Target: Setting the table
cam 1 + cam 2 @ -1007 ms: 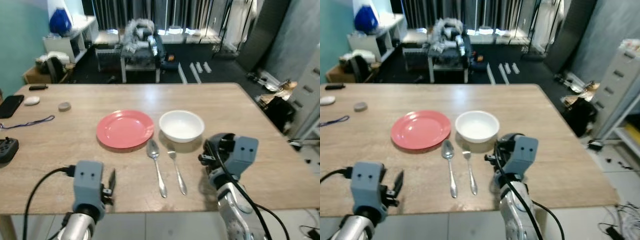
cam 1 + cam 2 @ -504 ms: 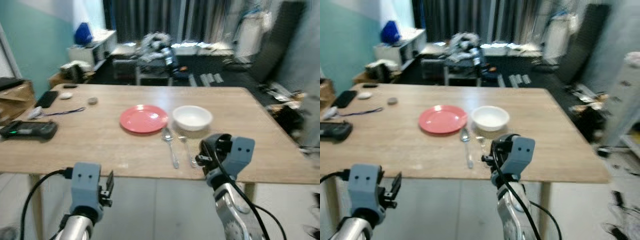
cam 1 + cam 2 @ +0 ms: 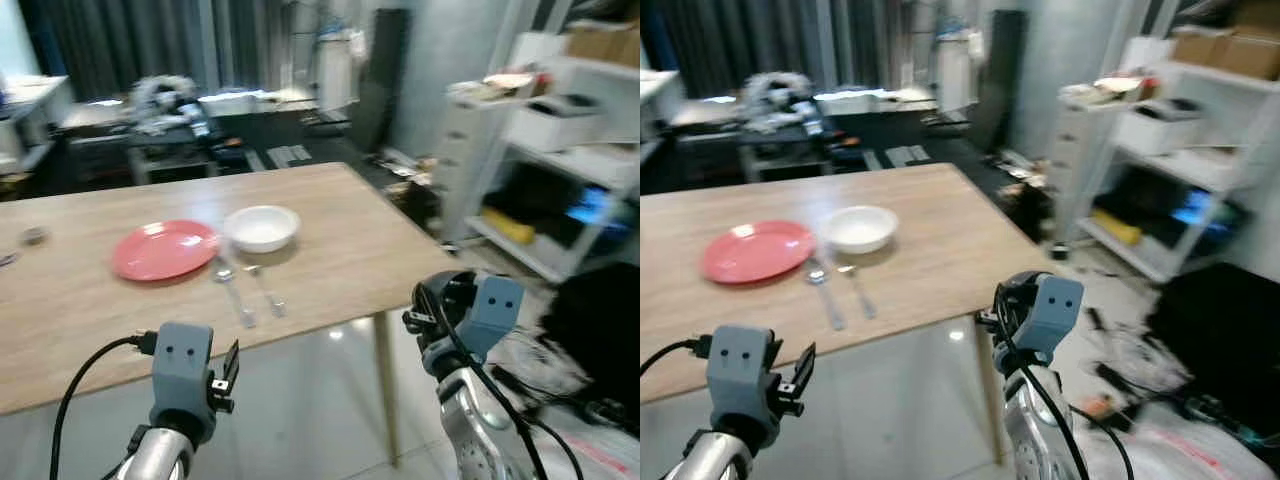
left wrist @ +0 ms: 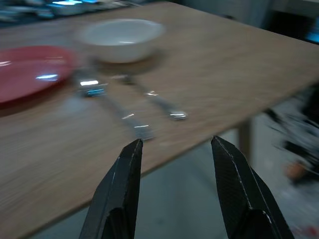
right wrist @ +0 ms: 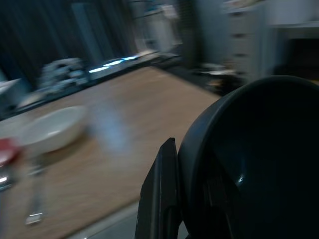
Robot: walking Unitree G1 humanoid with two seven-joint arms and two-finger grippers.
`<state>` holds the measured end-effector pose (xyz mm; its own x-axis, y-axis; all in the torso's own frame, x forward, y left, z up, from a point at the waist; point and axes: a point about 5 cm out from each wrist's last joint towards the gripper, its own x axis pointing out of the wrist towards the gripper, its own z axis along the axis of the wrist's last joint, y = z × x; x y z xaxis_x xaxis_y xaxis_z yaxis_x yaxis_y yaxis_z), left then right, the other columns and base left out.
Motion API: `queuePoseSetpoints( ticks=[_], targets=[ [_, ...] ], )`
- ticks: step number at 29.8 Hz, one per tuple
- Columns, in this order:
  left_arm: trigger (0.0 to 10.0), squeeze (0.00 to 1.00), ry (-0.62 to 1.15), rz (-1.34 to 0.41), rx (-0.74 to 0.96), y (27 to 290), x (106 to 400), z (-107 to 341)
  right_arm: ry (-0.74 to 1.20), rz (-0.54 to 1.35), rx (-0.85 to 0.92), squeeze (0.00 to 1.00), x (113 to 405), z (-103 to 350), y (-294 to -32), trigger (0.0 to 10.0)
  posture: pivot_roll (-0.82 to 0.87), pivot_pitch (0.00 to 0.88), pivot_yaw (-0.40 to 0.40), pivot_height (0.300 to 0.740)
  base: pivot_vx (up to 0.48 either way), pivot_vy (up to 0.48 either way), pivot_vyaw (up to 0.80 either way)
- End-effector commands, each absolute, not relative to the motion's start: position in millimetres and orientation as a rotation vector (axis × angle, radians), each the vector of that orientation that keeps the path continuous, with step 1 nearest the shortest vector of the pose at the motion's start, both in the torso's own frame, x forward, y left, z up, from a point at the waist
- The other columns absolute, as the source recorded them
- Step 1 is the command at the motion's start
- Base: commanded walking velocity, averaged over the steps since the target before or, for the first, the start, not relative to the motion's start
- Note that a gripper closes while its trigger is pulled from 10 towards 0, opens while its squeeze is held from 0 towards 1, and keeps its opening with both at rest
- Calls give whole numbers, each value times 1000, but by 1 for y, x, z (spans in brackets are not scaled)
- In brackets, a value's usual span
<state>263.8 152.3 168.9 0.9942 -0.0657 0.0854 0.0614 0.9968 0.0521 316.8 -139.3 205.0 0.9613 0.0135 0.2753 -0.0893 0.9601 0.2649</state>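
Tabletop (image 3: 330, 235) of pale wood runs across the left of the head views, and the setting lies on it: a round coral-red plate (image 3: 165, 249), a white ceramic bowl (image 3: 261, 227) just beside it on the right, nearly touching its rim. In front of them, toward the robot, a silver metal spoon (image 3: 231, 294) and a silver metal fork (image 3: 266, 293) lie side by side, handles pointing to the table's near edge, spoon on the left below the gap between plate and bowl, fork on the right below the bowl. They sit close together but apart.

Both arms are raised off the table's near edge, over the light tiled floor (image 3: 300, 410). Left gripper (image 4: 174, 149) is parted and holds nothing, its two black fingers (image 4: 124, 184) framing the spoon and fork in its wrist view, with the table edge just beyond the tips. Right gripper (image 3: 425, 320) hangs just in front of the table's near right corner; whether its fingers are apart or together I cannot tell, since its wrist view is blurred and largely blocked by a dark rounded housing.

White shelving (image 3: 560, 150) with boxes stands at the right of the room. Dark curtains (image 3: 140, 40) close the back.
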Motion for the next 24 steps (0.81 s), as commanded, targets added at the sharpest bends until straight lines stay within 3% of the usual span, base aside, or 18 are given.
queuePoseSetpoints(
  ticks=[1, 24],
  targets=[
    [10000, 0, -69, -66, 55, 152, 263, 165, -269, 49, 284, 0, 316, 203, -140, 10000, 90, 108, 52, 740, 0, 0, -788],
    [10000, 0, -39, -123, 61, 145, 263, 161, -254, 44, 276, 0, 315, 199, -141, 10000, 86, 117, 50, 740, 0, 0, -798]
  ],
)
